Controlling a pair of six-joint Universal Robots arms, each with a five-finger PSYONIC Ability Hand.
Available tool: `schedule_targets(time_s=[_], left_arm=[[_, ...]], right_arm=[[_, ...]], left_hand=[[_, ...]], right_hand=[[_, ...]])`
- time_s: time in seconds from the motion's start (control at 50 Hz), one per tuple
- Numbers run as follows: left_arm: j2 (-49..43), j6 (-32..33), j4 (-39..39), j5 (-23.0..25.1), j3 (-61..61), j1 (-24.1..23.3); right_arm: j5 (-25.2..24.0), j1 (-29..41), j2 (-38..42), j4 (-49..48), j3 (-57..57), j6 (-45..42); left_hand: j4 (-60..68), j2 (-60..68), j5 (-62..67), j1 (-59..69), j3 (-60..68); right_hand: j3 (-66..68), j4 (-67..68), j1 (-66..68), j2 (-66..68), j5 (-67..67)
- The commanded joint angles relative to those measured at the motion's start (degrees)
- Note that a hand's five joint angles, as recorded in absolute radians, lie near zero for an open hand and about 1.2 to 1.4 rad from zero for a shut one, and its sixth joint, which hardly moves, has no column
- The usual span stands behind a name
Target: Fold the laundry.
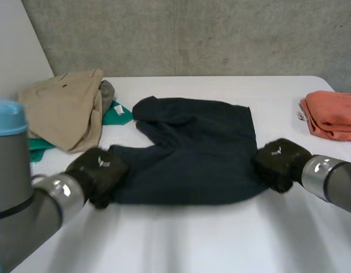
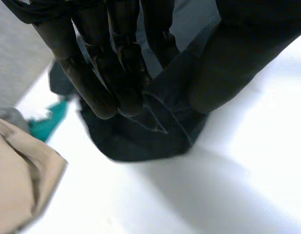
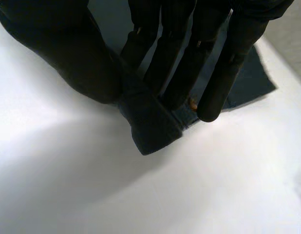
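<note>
Closest to us, the robot's grey left arm with its light-blue cap reaches in, and its black left hand is closed on the near left corner of the dark navy garment. That soft, crumpled top has its near edge held up off the white table, and only its far part still lies there. Look at the grip in the left wrist view: the fingers come down on one side of the corner and the thumb on the other, with the cloth pinched between them and bunched up just past the fingertips.

Over at the garment's near right corner sits the black right hand on the end of the grey right arm. It's the same story there. Its fingers press the fabric against the thumb, and a small folded tip of the hem pokes out beyond them. So that's two hands on one garment, each with a near corner.

Around it now. Left of the navy garment, at its far side, there's a heap of three cloths. A big tan cotton garment lies on top, a grey cloth peeks out at its far edge, and a bright green cloth sticks out from under it, nearly touching the navy fabric. Well off to the right of the navy garment lies one folded orange-pink cloth, at the table's edge. Nothing lies on the navy garment itself.
</note>
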Motion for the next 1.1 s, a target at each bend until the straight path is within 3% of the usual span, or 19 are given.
schedule_targets(time_s=[0.02, 0.18, 0.26, 0.4, 0.5, 0.66, 0.74, 0.82, 0.96, 1.1], left_arm=[[5.3, 3.1, -13.1, 0.1, 2.2, 0.5], [4.7, 1.2, -6.6, -0.4, 13.2, 2.0], [-0.7, 1.2, -4.2, -0.7, 17.2, 1.6], [-17.4, 0.9, 1.9, -2.9, 28.9, 1.3], [-27.1, 0.7, 7.2, -5.7, 45.6, 2.7], [-24.8, -3.5, 24.7, -7.3, 63.2, 3.6], [-21.5, -7.7, 33.2, -8.0, 63.6, 3.4], [-19.6, -9.2, 35.2, -9.1, 62.5, 3.7], [-18.3, -11.3, 29.8, -9.4, 53.7, 4.0], [-19.3, -13.8, 30.0, -7.9, 38.1, 3.2]], right_arm=[[-0.1, -0.7, -5.5, 12.6, -2.7, -7.4], [0.1, -0.3, -8.6, 9.2, -10.0, 4.2], [0.8, 0.3, -6.8, 7.4, -11.9, 6.8], [3.5, 3.4, 4.2, -1.0, -16.3, 7.9], [11.0, 7.2, 12.0, -12.5, -26.2, 11.5], [17.7, 8.4, 14.5, -37.7, -41.8, 16.2], [18.6, 8.8, 12.3, -49.6, -42.5, 20.3], [18.0, 9.6, 11.3, -56.2, -42.6, 22.6], [15.8, 9.6, 12.5, -49.0, -41.6, 23.3], [15.1, 8.8, 14.5, -43.3, -30.4, 24.2]], left_hand=[[11.6, 11.7, 14.7, 14.5, 12.3], [11.6, 11.7, 14.7, 14.5, 12.3], [11.6, 11.7, 14.7, 14.5, 12.3], [11.6, 11.7, 14.7, 14.5, 12.3], [11.6, 11.7, 14.7, 14.5, 12.3], [11.6, 11.7, 14.7, 14.5, 12.3], [11.6, 11.7, 14.7, 14.5, 12.3], [11.6, 11.7, 14.7, 14.5, 12.3], [11.6, 11.7, 14.7, 14.5, 12.3], [11.6, 11.7, 14.7, 14.5, 12.3]], right_hand=[[12.2, 11.6, 16.6, 13.8, 12.9], [12.2, 11.6, 16.6, 13.8, 12.9], [12.2, 11.6, 16.6, 13.8, 12.9], [12.2, 11.6, 16.6, 13.8, 12.9], [12.2, 11.6, 16.6, 13.8, 12.9], [12.2, 11.6, 16.6, 13.8, 12.9], [12.2, 11.6, 16.6, 13.8, 12.9], [12.2, 11.6, 16.6, 13.8, 12.9], [12.2, 11.6, 16.6, 13.8, 12.9], [12.2, 11.6, 16.6, 13.8, 12.9]])
